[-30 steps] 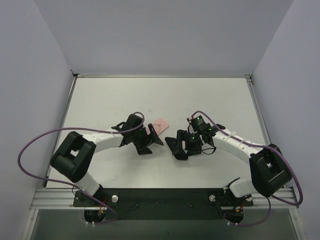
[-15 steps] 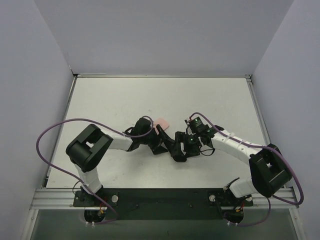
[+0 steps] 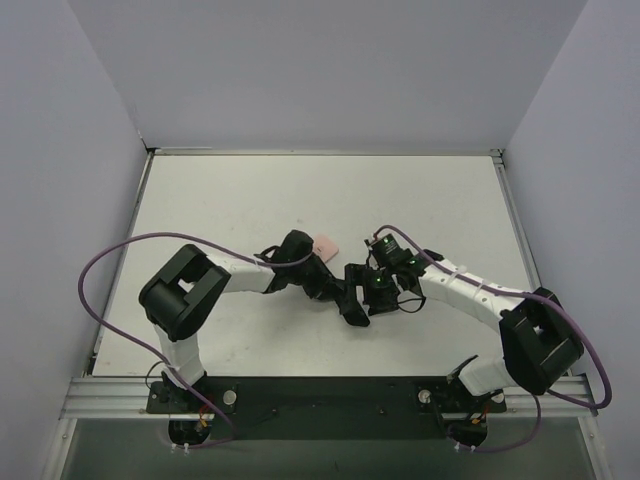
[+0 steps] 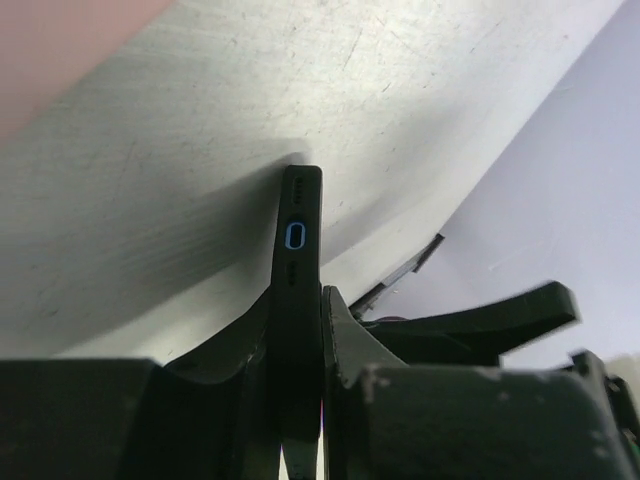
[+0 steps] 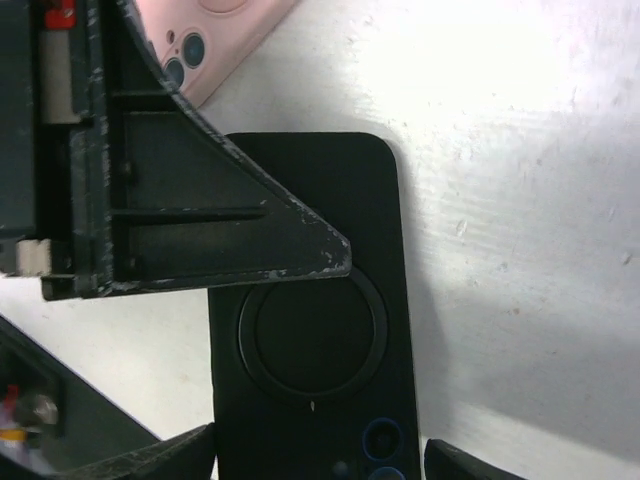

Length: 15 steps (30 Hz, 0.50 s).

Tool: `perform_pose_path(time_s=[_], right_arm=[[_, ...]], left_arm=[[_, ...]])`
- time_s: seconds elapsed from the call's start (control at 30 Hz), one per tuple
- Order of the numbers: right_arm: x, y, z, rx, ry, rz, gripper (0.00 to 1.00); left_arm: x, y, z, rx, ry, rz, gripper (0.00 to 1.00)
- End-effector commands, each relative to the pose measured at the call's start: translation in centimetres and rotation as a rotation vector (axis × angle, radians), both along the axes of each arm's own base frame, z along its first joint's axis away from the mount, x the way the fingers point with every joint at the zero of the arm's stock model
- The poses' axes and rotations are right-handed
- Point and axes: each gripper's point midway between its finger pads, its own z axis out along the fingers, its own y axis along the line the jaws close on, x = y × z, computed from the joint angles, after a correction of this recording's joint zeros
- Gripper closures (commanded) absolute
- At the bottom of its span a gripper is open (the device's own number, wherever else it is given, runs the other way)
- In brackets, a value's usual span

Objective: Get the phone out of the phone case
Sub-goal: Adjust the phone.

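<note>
The black phone case (image 5: 315, 330), with a round ring on its back, is held off the table between the two arms (image 3: 354, 312). My left gripper (image 4: 300, 330) is shut on it, pinching its front and back faces; its thin edge with a blue-ringed port (image 4: 298, 240) points away. One left finger (image 5: 200, 220) lies across the case's back. My right gripper (image 5: 320, 462) straddles the case's width, open, with a slight gap at its right fingertip (image 5: 470, 465). The pink phone (image 5: 215, 40) lies on the table behind (image 3: 322, 245), outside the case.
Pale walls close in the white table (image 3: 220, 200) on the left, back and right. Both arms meet near the table's middle, and their purple cables (image 3: 110, 270) loop out to the sides.
My left arm swung right from beside the pink phone to the case and closed on it. My right gripper's jaws widened around the case.
</note>
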Motion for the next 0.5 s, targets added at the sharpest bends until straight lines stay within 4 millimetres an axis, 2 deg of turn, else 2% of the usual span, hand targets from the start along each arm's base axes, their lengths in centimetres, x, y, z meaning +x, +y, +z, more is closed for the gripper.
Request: perform_pose_path(time_s=[0.0,0.03,0.07,0.1,0.13,0.17,0.2,0.27,0.33,0.4,0.47], right_arm=[[1.3,-1.0,2.0,-0.158,-0.153,0.031,0.20],[1.5,-0.6,3.0,-0.159,-0.199,0.041,0.15],[1.5,-0.7,3.3,-0.176,-0.224,0.040,0.14],[2.0,-1.0,3.7,-0.204,-0.273,0.029,0.13],[1.6,-0.1,4.5,-0.197,-0.315,0.062,0.11],[1.6,0.0,4.9,-0.204,-0.341,0.071,0.11],[1.8,0.0,5.1,-0.235,-0.375,0.072,0.11],[1.7,0.8,5.7,-0.259,-0.436,0.100,0.11],[2.0,0.9,5.9,-0.309,-0.483,0.122,0.18],[1.5,1.6,6.2,-0.344,-0.510,0.164,0.26],[1.5,1.6,5.5,-0.403,-0.520,0.176,0.30]], left_arm=[[-1.1,4.0,-0.9,0.299,0.100,0.053,1.00],[-1.2,4.7,-0.9,0.352,0.117,0.055,1.00],[-0.1,4.4,0.4,0.385,0.093,0.065,1.00],[-1.5,6.0,0.0,0.481,0.157,0.034,1.00],[-1.8,6.6,-0.4,0.539,0.189,0.018,1.00],[-0.6,6.1,1.0,0.552,0.158,0.010,1.00],[-1.9,7.5,0.8,0.636,0.209,-0.032,1.00],[-2.1,8.2,0.6,0.706,0.246,-0.042,1.00],[-2.5,8.6,0.8,0.740,0.285,-0.057,1.00],[-2.9,8.6,1.0,0.744,0.304,-0.071,1.00],[-3.0,8.6,1.1,0.742,0.311,-0.077,1.00]])
